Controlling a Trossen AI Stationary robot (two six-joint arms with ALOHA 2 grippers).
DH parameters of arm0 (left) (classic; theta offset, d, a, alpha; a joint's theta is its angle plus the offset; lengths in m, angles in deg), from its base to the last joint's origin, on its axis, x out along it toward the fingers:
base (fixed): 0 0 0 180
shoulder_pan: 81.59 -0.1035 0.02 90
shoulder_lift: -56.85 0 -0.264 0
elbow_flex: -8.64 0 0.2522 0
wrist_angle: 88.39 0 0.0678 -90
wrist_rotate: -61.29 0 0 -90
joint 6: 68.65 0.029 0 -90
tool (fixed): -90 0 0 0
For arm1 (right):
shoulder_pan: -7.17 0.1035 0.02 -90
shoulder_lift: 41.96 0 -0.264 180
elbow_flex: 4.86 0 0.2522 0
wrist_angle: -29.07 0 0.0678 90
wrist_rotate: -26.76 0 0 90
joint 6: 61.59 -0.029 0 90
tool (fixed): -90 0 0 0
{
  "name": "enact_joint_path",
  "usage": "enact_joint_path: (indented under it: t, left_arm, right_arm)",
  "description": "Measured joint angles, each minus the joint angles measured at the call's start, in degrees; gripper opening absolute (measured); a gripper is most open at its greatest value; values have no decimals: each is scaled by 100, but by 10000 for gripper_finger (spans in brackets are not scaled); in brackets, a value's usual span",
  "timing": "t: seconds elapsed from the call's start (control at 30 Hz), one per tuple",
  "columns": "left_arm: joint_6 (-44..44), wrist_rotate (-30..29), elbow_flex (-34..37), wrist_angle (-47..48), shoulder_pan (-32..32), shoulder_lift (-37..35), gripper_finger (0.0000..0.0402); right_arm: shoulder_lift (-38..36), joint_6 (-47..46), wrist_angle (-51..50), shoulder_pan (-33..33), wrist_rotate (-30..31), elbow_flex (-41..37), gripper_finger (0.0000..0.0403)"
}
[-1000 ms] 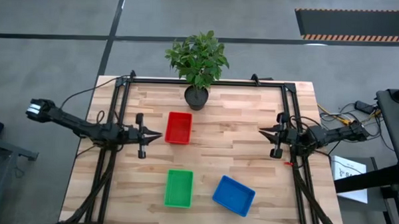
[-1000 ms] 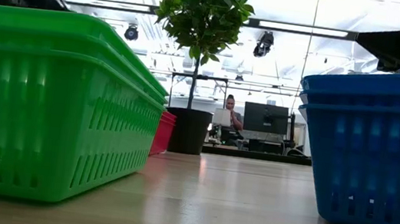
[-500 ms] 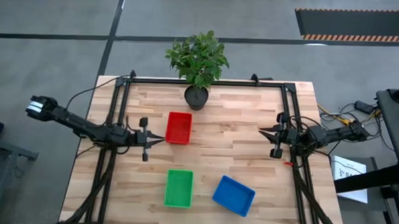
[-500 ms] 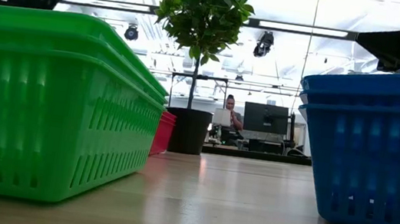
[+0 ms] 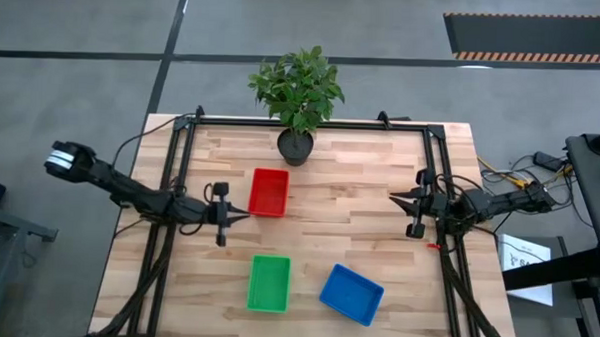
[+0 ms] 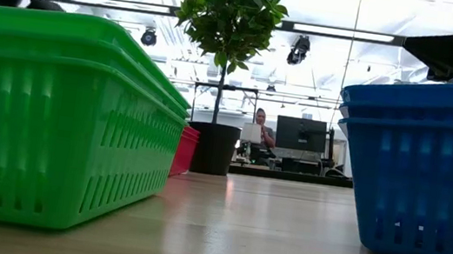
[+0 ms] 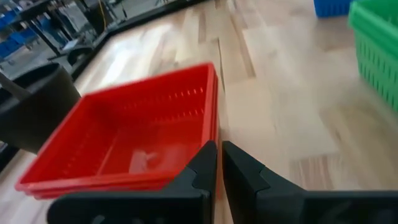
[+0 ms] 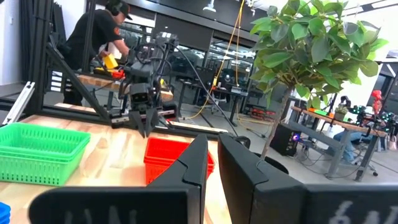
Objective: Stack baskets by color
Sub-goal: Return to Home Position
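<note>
Three stacks of baskets rest on their bases on the wooden table: red [image 5: 269, 191] at the middle, green [image 5: 269, 283] near the front, blue [image 5: 352, 293] to its right. The green stack [image 6: 52, 122] and the blue stack [image 6: 422, 170] each show more than one rim. My left gripper [image 5: 244, 215] is shut, and its fingertips [image 7: 218, 152] are at the red stack's near left corner [image 7: 208, 124]. My right gripper [image 5: 391, 198] waits shut at the table's right side, pointing toward the red stack [image 8: 171, 155]. My left gripper's shut fingers stand at the red stack's near left corner [image 7: 211, 134], coming from the table's left and slanting slightly down. I cannot tell whether they touch it.
A black pot [image 5: 295, 146] with a leafy plant stands just behind the red stack, at the table's far edge. Black frame rails [image 5: 176, 164] run along the left and right sides. Bare wood lies between the red stack and my right gripper. A person [image 8: 99, 37] works beyond the table.
My left gripper has sunk and tipped its fingers downward, shifting a little toward the table's near edge along the red stack's left side. It has stayed shut. The baskets have not moved.
</note>
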Motion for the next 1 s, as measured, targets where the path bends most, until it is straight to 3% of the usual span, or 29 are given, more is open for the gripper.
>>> enact_joint_path:
  t: [1.0]
  left_arm:
    - [-70,22,-50,-81,0,1894,8]
  right_arm:
    - [2,0,0,2,0,-2,31]
